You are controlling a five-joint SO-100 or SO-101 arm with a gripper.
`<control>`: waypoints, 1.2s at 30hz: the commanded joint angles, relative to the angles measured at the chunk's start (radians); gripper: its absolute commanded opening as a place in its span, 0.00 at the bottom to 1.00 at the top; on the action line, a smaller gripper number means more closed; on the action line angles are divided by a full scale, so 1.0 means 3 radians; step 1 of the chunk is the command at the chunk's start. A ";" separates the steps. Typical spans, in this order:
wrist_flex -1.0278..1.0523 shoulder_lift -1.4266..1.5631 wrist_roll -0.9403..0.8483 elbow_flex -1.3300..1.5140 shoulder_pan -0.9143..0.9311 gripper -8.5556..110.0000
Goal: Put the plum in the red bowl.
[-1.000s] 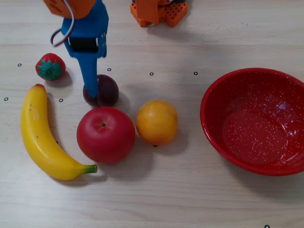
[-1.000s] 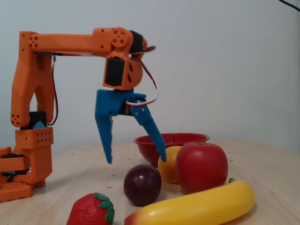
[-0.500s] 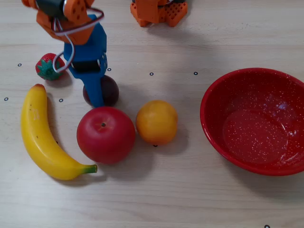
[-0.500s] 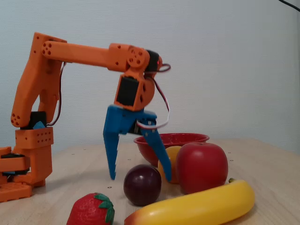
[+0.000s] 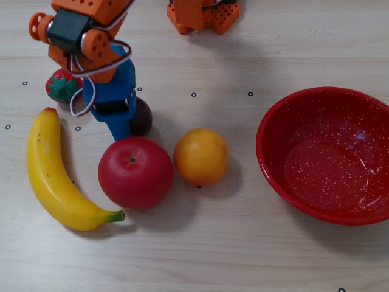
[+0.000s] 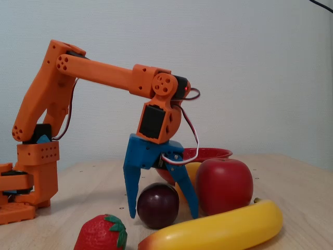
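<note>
The plum (image 5: 143, 117) is a small dark maroon ball lying on the table behind the red apple. It also shows in a fixed view (image 6: 157, 204). My blue gripper (image 6: 163, 214) points down over it, open, with one finger on each side of the plum and the tips near the table. In a fixed view from above, the gripper (image 5: 126, 115) hides the plum's left part. The red bowl (image 5: 276, 176) is wide, speckled and empty, and stands far to the right. From the side only the bowl's rim (image 6: 213, 152) shows behind the fruit.
A red apple (image 5: 135, 173) sits just in front of the plum, touching a finger. An orange (image 5: 200, 156) lies between the apple and the bowl. A banana (image 5: 55, 176) and a strawberry (image 5: 61, 86) lie at the left. The arm's base (image 5: 203, 15) stands at the top.
</note>
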 commanded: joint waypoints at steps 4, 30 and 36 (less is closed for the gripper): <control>-0.0077 0.0066 0.0102 -0.0353 0.0077 0.46; 0.0491 0.0256 0.0332 -0.0588 0.0036 0.07; 0.0992 0.0757 0.0353 -0.0803 -0.0005 0.07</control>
